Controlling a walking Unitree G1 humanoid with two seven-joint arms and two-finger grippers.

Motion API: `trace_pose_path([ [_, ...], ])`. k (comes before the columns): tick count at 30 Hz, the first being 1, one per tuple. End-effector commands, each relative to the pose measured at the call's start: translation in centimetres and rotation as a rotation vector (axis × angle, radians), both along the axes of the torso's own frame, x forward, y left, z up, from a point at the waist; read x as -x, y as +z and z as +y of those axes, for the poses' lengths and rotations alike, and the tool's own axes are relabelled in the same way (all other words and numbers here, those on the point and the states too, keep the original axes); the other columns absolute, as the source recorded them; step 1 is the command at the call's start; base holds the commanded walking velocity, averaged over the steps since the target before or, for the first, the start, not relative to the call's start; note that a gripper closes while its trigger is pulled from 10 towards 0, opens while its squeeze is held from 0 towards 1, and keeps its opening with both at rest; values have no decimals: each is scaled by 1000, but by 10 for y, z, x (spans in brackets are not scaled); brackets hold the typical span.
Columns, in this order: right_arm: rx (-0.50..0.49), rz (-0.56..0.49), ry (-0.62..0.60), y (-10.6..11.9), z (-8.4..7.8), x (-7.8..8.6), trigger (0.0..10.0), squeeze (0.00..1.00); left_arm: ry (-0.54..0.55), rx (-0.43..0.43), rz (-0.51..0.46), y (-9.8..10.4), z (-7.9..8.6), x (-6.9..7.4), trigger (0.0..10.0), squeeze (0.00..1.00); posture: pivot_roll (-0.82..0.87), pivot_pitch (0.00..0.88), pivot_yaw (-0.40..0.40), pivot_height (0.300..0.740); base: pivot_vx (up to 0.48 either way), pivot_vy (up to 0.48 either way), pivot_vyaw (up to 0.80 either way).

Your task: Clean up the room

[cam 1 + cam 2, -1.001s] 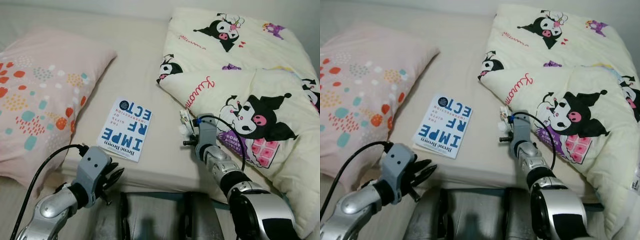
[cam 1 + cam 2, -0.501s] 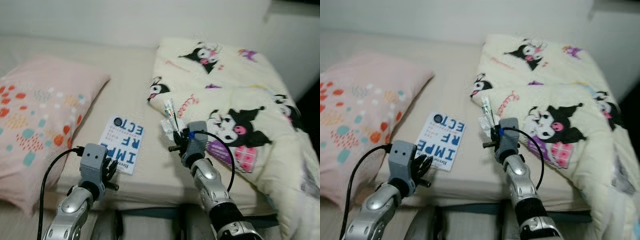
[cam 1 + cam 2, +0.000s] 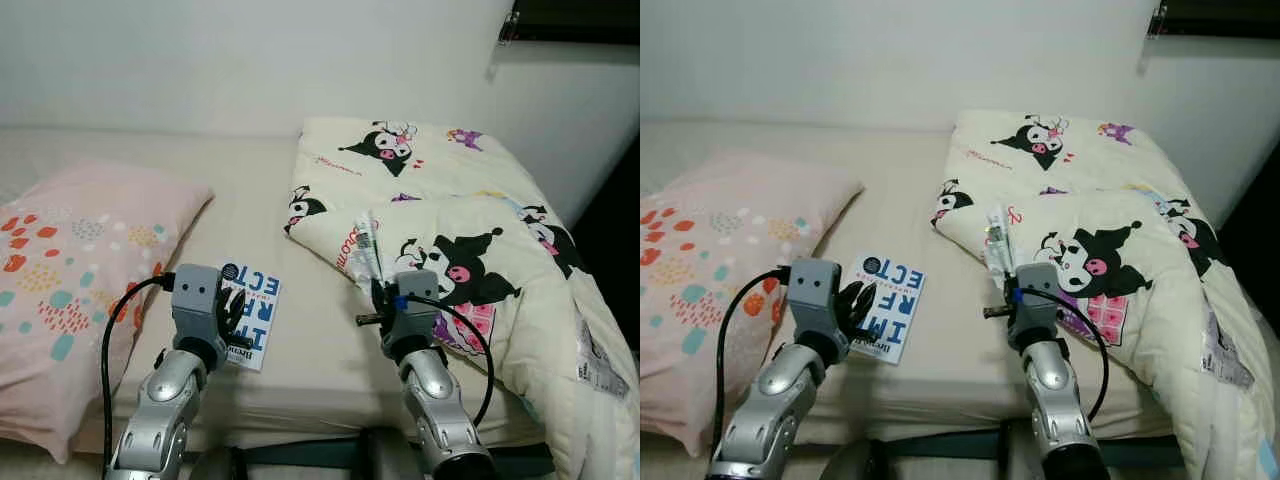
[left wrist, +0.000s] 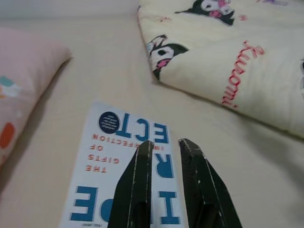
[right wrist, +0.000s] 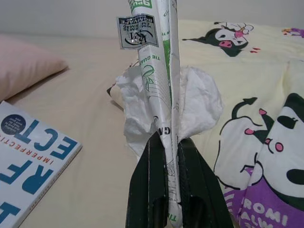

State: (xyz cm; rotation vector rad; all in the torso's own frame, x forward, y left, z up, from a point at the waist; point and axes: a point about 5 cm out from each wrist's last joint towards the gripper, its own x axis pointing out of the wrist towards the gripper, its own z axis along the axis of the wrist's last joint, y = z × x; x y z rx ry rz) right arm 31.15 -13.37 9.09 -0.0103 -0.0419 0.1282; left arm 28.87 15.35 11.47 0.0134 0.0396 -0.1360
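Right wrist view: the right tool (image 5: 167, 142) pinches a crumpled wrapper (image 5: 159, 66), lifted off the bed (image 3: 290, 330) as rubbish, beside the book (image 3: 245, 315). Left tool (image 4: 164, 145), fingers narrowly apart, hovers over the book.

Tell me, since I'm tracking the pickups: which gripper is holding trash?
The right gripper: its jaws pinch a crumpled wrapper, while the left gripper hovers empty above the book.
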Motion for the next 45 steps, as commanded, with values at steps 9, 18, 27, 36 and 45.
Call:
trace_pose_path([
  [9,-10,60,-30,3,-5,5,10000,0,46,-5,-34,6,0,-7,10000,0,27,0,-40,665,0,0,0],
  [18,-2,77,-32,2,-5,5,10000,0,55,0,-43,7,-1,-7,10000,0,33,0,-38,700,0,0,0],
  [27,-8,99,-31,3,-4,8,10000,0,45,-9,-52,8,-3,-8,10000,0,49,0,-41,730,0,0,0],
  [36,-2,124,-30,-1,-2,8,10000,0,29,-13,-63,11,-4,-10,10000,0,48,0,-47,740,0,0,0],
  [45,35,192,-52,-14,-5,13,10000,0,6,-9,-56,9,-8,-9,10000,0,34,0,-39,740,0,0,0],
])
